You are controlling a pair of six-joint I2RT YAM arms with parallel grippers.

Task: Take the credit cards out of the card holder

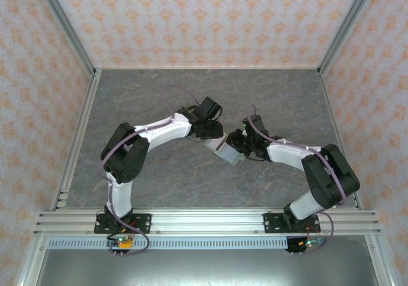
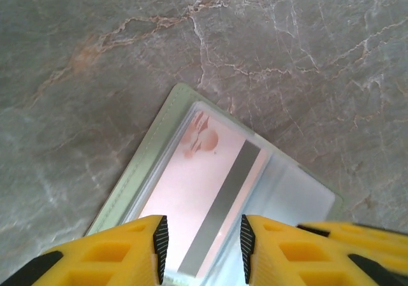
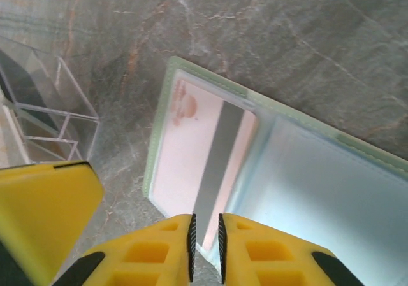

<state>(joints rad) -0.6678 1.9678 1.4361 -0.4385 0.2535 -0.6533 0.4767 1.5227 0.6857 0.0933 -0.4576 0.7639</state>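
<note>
I see the flat sage-green two-panel card holder point(image 1: 224, 151) spread open over the grey marbled surface point(image 1: 191, 95). A whitish-pink, grey-striped credit card point(image 2: 191, 197) sits in its clear sleeve. At the holder's near edge my left pincer point(image 2: 203, 248) stands open. My right pincer point(image 3: 205, 241) is nearly closed there, but I cannot tell whether it grips.

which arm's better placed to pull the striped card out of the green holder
Probably right: the right hand has its fingers nearly together at the striped card's near edge, while the left hand stands wider over it.
</note>
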